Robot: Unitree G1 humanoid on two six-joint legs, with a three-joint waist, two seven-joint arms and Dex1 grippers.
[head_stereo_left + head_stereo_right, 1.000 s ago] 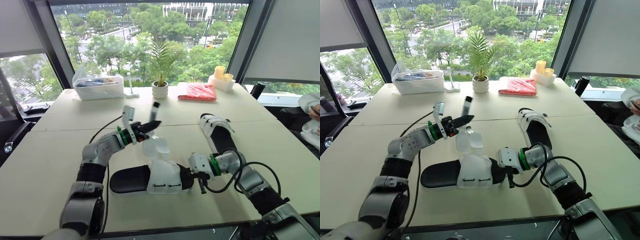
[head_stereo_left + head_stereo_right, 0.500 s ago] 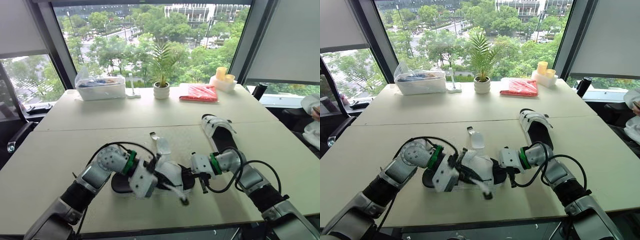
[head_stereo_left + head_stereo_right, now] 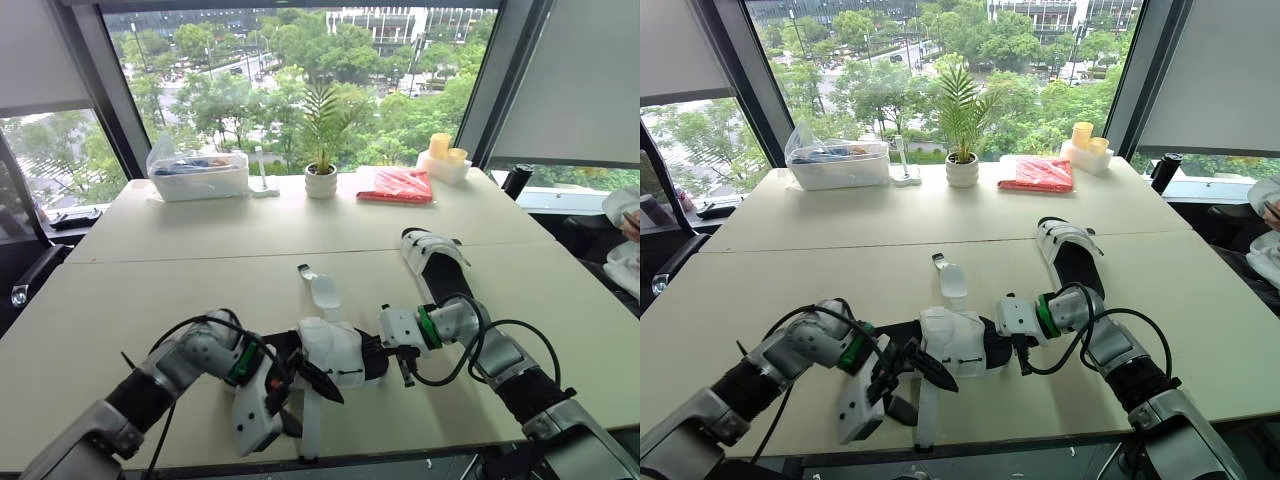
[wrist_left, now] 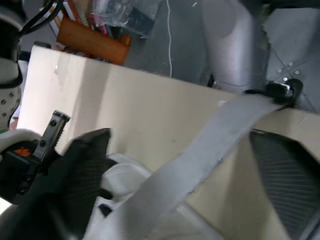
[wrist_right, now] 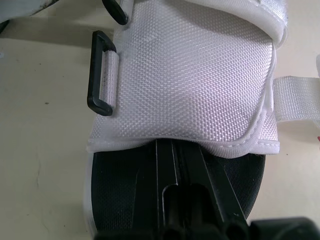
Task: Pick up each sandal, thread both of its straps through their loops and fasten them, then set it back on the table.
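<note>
The near sandal (image 3: 338,350), black-soled with a white upper, lies on the table in front of me. One white strap (image 3: 322,290) trails away from it on the tabletop. Another strap (image 4: 210,145) runs toward the front edge between the two fingers of my left gripper (image 3: 310,405), which stand wide apart. My right gripper (image 5: 167,165) is shut, its tips resting on the black insole at the sandal's toe end, just under the white upper (image 5: 195,75) and a black loop (image 5: 102,75). The second sandal (image 3: 435,262) lies farther back on the right.
Along the far edge stand a potted plant (image 3: 320,178), a clear plastic box (image 3: 198,175), a red packet (image 3: 398,185) and yellow cups (image 3: 440,150). A person's sleeve (image 3: 622,215) shows at the right. The table's front edge runs just under my left gripper.
My left arm has swung from above the table behind the sandal down to its front, near the table's edge, with a strap drawn forward. Its fingers have opened. The right arm has stayed put.
</note>
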